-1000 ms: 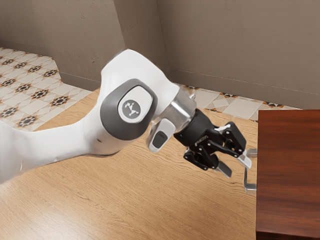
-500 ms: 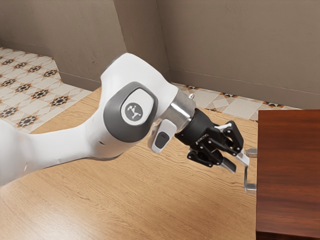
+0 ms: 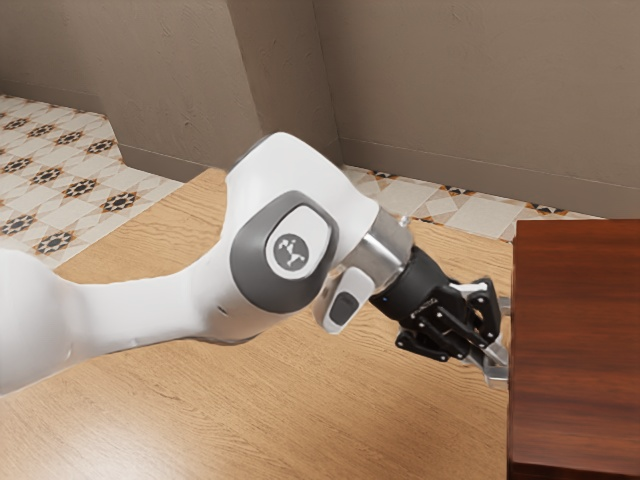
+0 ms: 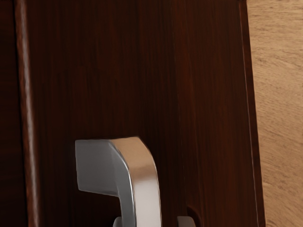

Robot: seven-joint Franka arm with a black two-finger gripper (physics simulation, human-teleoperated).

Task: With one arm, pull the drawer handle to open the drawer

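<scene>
Now the arm [image 3: 200,290], coming in from the left, has pushed further right than a second ago. Its elbow joint sits closer to the cabinet, and the claw [image 3: 485,335] has dropped lower and nearer. A second ago the claw hung mostly left of the handle [image 3: 497,376], with its upper fingertip already reaching it in view. Now the claw is right at the handle, against the left face of the cabinet [image 3: 580,340]. I can't tell from these views whether the claw is open or closed on the handle. In the wrist view the handle [image 4: 135,175] is very near, a silver bent bar standing out from the dark drawer front [image 4: 189,94], so the hand looks lined up on it. I judge the reach is about done, with the grip and pull left to do. The drawer front doesn't stand out from the cabinet, so it is likely not open yet. On the far left there is patterned floor tile [image 3: 60,170] and behind it a plain wall [image 3: 450,80]. The wood table [image 3: 250,420] lies under the arm. Nothing stands between claw and handle. The pull goes back leftward, and only the arm's own bulk occupies that side. The risk is slipping off the smooth bar.
</scene>
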